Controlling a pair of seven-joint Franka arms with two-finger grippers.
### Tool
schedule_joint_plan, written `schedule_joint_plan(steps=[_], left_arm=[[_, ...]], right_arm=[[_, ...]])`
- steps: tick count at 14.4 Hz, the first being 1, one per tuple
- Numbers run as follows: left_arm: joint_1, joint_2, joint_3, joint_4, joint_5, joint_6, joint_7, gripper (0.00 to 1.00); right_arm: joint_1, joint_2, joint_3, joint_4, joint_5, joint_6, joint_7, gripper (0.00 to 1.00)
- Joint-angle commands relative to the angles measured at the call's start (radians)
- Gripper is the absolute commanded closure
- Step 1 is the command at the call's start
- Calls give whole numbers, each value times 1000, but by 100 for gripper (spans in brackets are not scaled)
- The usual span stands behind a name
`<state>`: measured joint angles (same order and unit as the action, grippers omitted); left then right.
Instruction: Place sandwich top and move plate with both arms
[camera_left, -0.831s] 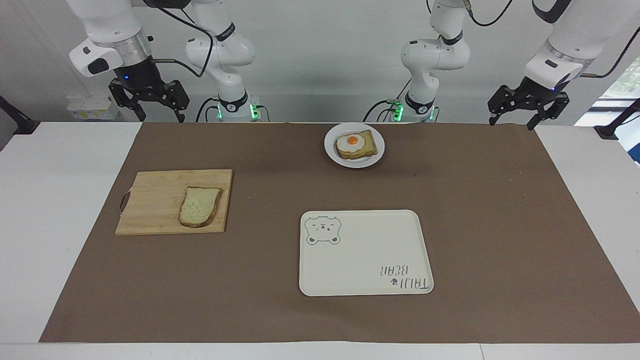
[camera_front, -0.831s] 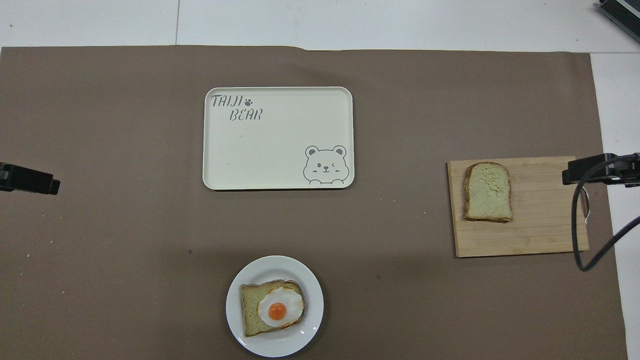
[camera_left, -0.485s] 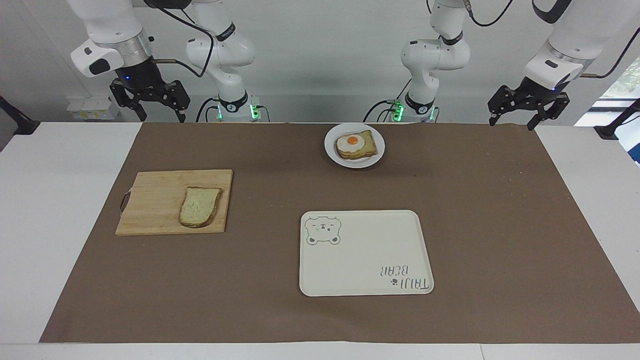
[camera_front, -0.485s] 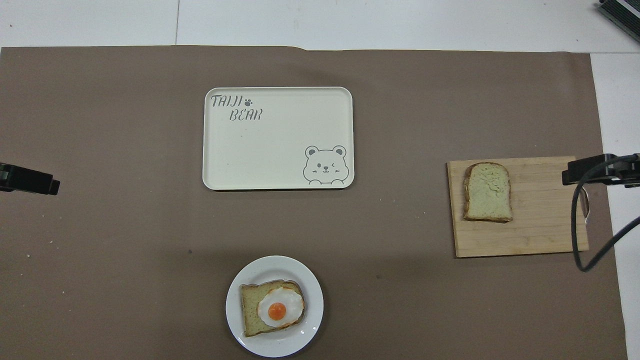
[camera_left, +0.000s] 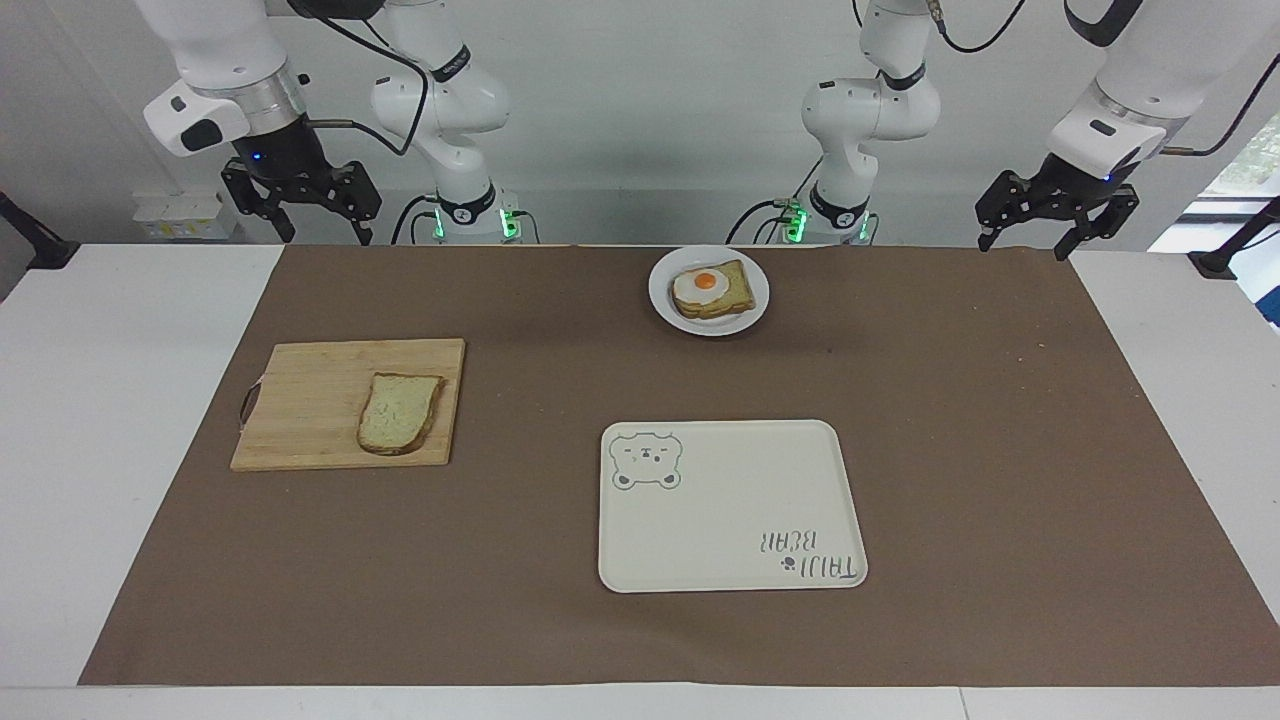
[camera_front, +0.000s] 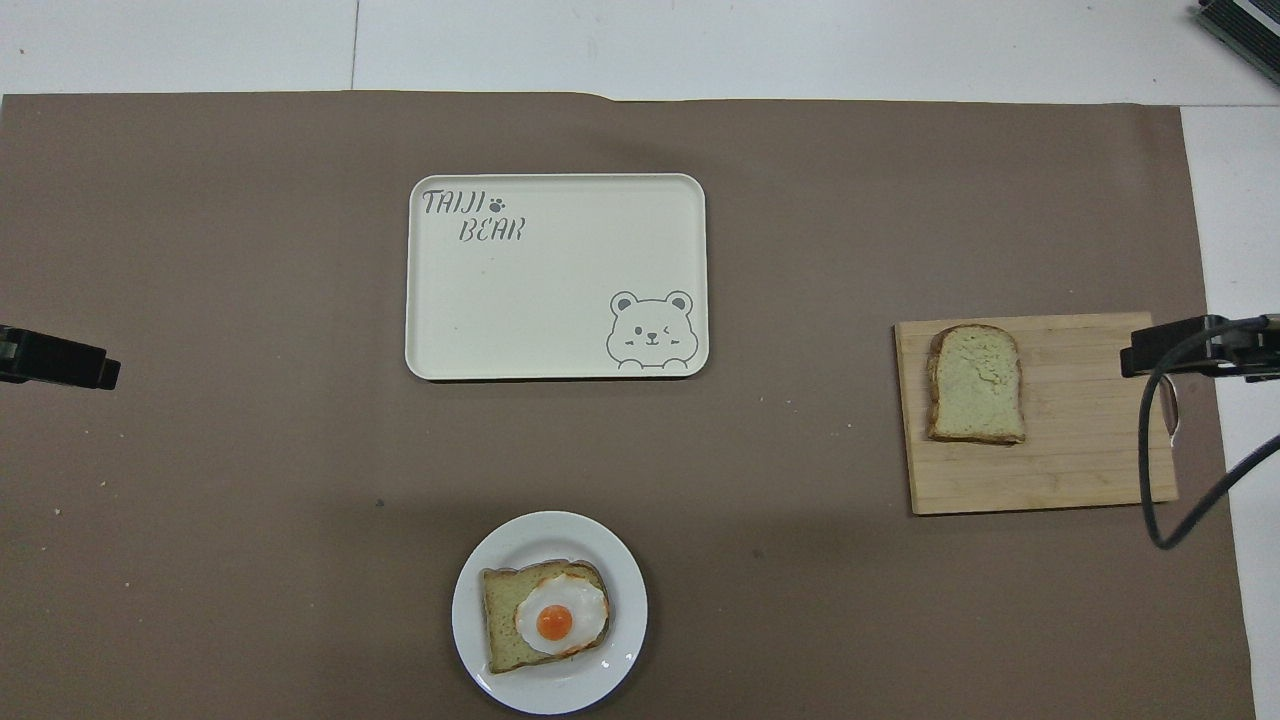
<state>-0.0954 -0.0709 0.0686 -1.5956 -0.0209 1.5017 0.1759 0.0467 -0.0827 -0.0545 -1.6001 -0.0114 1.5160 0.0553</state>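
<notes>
The sandwich top (camera_left: 400, 412), a pale bread slice with a brown crust, lies flat on a wooden cutting board (camera_left: 310, 400) toward the right arm's end; it also shows in the overhead view (camera_front: 975, 397). The small white plate (camera_left: 661, 291) sits near the robots at the table's middle and carries a toast slice with a fried egg (camera_left: 710, 288); the plate also shows in the overhead view (camera_front: 468, 620). My right gripper (camera_left: 322, 232) hangs open and empty, high over the table's right end. My left gripper (camera_left: 1028, 238) hangs open and empty over the other end.
A cream rectangular tray with a bear drawing (camera_left: 730, 505) lies farther from the robots than the plate, with nothing on it. A brown mat (camera_left: 950, 450) covers most of the white table. A cable hangs over the cutting board's outer end (camera_front: 1150, 470).
My right gripper has not moved. The left gripper, bread, plate and tray have not moved.
</notes>
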Motion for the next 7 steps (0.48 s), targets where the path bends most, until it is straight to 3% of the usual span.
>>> schedule_joint_plan(steps=[1, 7], left_arm=[[9, -12, -3, -3, -8, -8, -1, 0], [9, -12, -3, -3, -8, -8, -1, 0]], right_arm=[[-4, -28, 1, -38, 14, 16, -12, 0], [-4, -28, 1, -49, 14, 27, -8, 0]])
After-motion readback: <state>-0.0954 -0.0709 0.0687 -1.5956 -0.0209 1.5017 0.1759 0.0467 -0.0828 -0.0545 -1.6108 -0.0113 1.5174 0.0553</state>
